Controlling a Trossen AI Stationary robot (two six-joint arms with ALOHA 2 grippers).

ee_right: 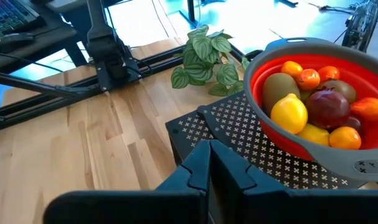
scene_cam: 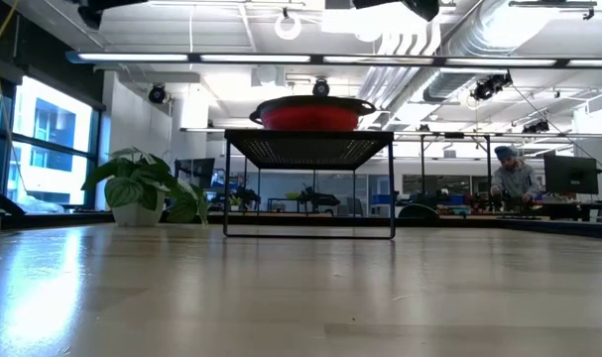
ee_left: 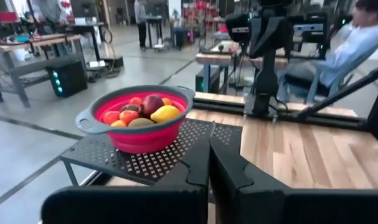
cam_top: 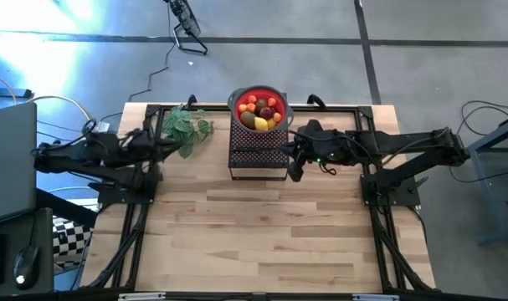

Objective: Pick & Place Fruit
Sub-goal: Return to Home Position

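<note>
From table height, fruit (ee_right: 290, 115) hidden inside the red bowl (scene_cam: 310, 116); lower pieces likely buried.

Seeing smooth, shiny fruit (ee_right: 289, 115) in a matt plastic bowl (ee_left: 142, 140), on a black metal stand (ee_right: 251, 134) full of holes, on a smooth wooden table (ee_right: 108, 149).
</note>
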